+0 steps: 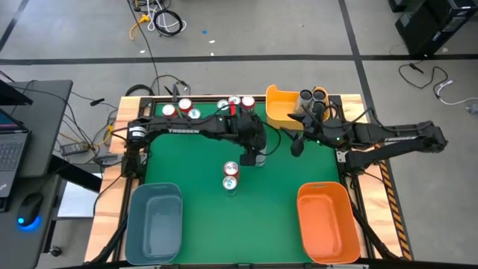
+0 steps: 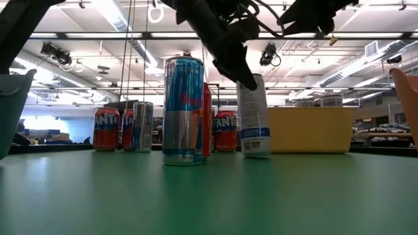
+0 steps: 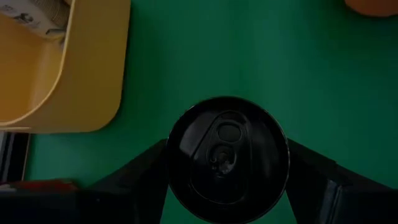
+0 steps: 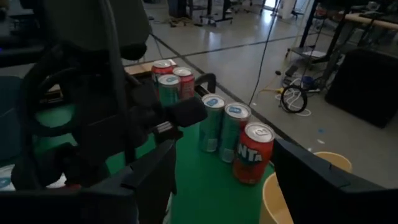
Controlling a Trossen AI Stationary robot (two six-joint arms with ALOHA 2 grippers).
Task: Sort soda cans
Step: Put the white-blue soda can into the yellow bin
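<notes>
Left gripper (image 1: pixel 259 155), mid-table, pinches an upright pale can (image 3: pixel 227 158) by its sides, near the yellow bin (image 1: pixel 279 106). Right gripper (image 1: pixel 297 143) hovers w/ fingers spread just beside that bin, which holds pale cans (image 1: pixel 312 101). Other cans: row along the far edge (image 1: pixel 202 107); two at center (image 1: pixel 231 175).

A robotics lab: open concrete floor (image 1: pixel 299 37), loose cables (image 1: pixel 160 21), ceiling strip lights (image 2: pixel 111 13).
</notes>
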